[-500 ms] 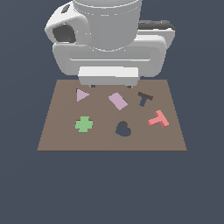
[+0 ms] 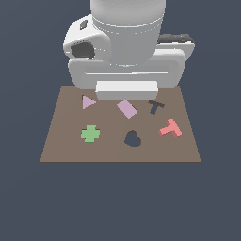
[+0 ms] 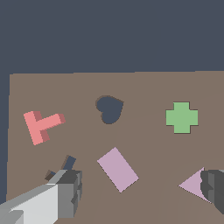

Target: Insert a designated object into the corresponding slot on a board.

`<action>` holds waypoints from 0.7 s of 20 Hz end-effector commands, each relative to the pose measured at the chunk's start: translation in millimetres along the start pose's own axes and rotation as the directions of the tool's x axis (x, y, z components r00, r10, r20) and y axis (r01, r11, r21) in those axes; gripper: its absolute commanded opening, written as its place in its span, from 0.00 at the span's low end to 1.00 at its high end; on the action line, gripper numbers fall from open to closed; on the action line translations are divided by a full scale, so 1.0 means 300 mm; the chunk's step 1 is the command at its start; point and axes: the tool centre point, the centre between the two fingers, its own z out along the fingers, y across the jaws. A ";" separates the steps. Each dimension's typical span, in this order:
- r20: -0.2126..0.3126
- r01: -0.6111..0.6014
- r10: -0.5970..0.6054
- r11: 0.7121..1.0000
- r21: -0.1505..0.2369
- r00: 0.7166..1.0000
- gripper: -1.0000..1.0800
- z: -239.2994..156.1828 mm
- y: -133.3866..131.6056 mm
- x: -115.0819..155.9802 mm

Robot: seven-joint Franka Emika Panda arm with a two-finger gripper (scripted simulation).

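Note:
The salmon-red T block (image 2: 170, 128) (image 3: 41, 126) lies flat on the brown board (image 2: 66, 146) (image 3: 144, 87), near the edge on the exterior view's right. The dark T-shaped slot (image 2: 156, 106) (image 3: 66, 164) is just behind it, and one finger partly covers it in the wrist view. My gripper (image 3: 142, 188) hovers open over the board's far part with nothing between its fingers. One finger (image 3: 65, 192) is by the slot, the other (image 3: 214, 188) by the pink triangle. In the exterior view the white hand (image 2: 126, 75) hides the fingers.
Also on the board are a green cross (image 2: 90, 134) (image 3: 181, 117), a pink rectangle (image 2: 126, 108) (image 3: 117, 169), a pink triangle (image 2: 87, 102) (image 3: 192, 184) and a dark heart-shaped hole (image 2: 133, 139) (image 3: 109, 109). The arm's bulk looms over the board's far edge.
The hand has shifted a little toward the exterior view's right. The pieces on the board have not moved.

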 end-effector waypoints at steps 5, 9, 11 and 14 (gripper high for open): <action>0.010 0.092 -0.092 0.996 -0.001 0.996 0.96 0.107 -0.120 0.037; 0.019 0.176 -0.176 0.984 -0.003 0.984 0.96 0.206 -0.232 0.063; 0.024 0.217 -0.217 0.976 -0.004 0.976 0.96 0.254 -0.287 0.072; 0.030 0.268 -0.268 0.963 -0.005 0.963 0.96 0.314 -0.356 0.080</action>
